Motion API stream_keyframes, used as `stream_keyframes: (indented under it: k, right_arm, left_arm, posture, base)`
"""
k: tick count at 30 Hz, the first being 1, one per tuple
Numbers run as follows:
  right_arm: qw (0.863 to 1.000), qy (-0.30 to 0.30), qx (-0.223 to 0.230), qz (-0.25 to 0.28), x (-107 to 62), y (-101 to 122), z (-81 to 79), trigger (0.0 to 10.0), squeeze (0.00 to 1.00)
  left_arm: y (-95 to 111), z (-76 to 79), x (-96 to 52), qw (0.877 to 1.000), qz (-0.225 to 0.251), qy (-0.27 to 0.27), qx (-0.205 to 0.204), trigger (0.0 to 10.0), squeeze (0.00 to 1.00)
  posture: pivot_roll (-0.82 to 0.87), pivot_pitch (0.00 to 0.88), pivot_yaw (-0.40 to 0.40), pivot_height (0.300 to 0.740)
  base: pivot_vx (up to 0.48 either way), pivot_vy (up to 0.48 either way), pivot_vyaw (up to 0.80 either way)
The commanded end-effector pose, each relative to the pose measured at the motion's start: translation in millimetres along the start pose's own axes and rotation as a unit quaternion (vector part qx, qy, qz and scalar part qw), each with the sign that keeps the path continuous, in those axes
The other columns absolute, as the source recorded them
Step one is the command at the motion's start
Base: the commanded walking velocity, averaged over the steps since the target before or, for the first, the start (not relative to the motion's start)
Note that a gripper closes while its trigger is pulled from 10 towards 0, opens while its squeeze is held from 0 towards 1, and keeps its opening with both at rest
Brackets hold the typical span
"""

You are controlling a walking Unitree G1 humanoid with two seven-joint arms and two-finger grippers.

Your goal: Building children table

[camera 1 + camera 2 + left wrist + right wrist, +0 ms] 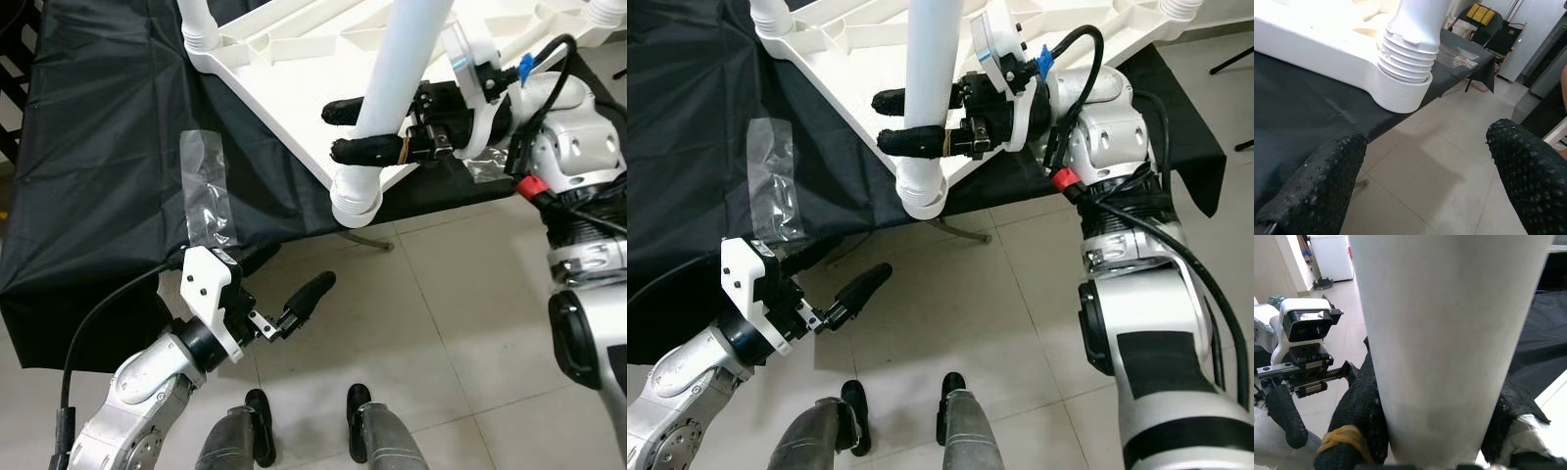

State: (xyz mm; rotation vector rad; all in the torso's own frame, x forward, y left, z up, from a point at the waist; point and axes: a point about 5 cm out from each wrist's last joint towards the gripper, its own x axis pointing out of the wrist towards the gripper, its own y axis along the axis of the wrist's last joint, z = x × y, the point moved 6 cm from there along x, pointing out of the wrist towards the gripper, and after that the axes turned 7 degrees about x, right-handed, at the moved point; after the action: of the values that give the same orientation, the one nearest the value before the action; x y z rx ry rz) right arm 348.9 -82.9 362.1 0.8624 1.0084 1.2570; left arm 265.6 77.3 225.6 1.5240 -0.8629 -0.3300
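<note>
The white plastic table top [294, 59] lies upside down on a black-covered table [98, 147]. A white leg [397, 69] stands upright in the near corner socket [356, 201]. My right gripper [333, 132] is shut on this leg a little above the socket, one black finger on each side; the right wrist view shows the leg [1449, 333] pressed between the pads [1359, 416]. My left gripper [292, 279] hangs open over the floor, below and in front of that corner, holding nothing. Its fingers [1317, 191] point to the right, nearly level.
A second white leg [201, 24] stands in the far left corner socket. A clear plastic bag [209, 191] lies on the black cloth near its front edge, another [485, 166] by my right arm. My feet [260, 421] stand on tiled floor. Dark chairs [1484, 24] stand further back.
</note>
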Motion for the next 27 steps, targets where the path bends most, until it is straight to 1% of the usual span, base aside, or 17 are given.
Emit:
stream_keyframes:
  k: [1,5,10,15,17,24,27]
  right_arm:
    - [1.0,0.012,0.01,-0.021,2.0,-10.4,-2.4,10.0,0.0]
    - [1.0,0.013,0.016,-0.017,-2.9,-9.1,-2.1,10.0,0.0]
    - [1.0,0.015,0.018,-0.02,-4.5,-10.1,-2.2,10.0,0.0]
    - [1.0,0.008,0.011,-0.027,-6.0,-9.8,1.1,10.0,0.0]
    - [1.0,0.001,0.004,-0.031,-7.6,-7.3,4.7,10.0,0.0]
    - [0.999,-0.003,0.002,-0.033,-9.2,-4.9,7.0,10.0,0.0]
    - [0.999,-0.002,0.002,-0.034,-7.5,-6.4,7.0,10.0,0.0]
  left_arm:
    - [-6.2,1.9,-2.9,1.0,-0.013,0.0,-0.003,10.0,0.0]
    - [-5.5,1.5,-2.6,1.0,-0.011,0.002,-0.002,10.0,0.0]
    - [-5.3,1.3,-2.6,1.0,-0.011,0.002,-0.002,10.0,0.0]
    - [-5.2,1.3,-2.8,1.0,-0.011,0.002,-0.002,10.0,0.0]
    - [-5.1,1.6,-2.7,1.0,-0.011,0.003,-0.001,10.0,0.0]
    - [-5.6,1.6,-2.3,1.0,-0.011,0.003,0.0,10.0,0.0]
    - [-6.0,1.8,-1.9,1.0,-0.011,0.002,0.0,10.0,0.0]
  posture:
    - [-0.03,0.452,-0.006,0.74]
    - [-0.03,0.458,-0.004,0.74]
    - [-0.03,0.456,-0.005,0.74]
    - [-0.03,0.457,-0.007,0.74]
    - [-0.03,0.456,-0.007,0.74]
    - [-0.03,0.454,-0.008,0.74]
    - [-0.03,0.452,-0.011,0.74]
  base:
    - [0.0,0.0,0.0]
    - [0.0,0.0,0.0]
    - [0.0,0.0,0.0]
    - [0.0,0.0,0.0]
    - [0.0,0.0,0.0]
    - [0.0,0.0,0.0]
    - [0.0,0.0,0.0]
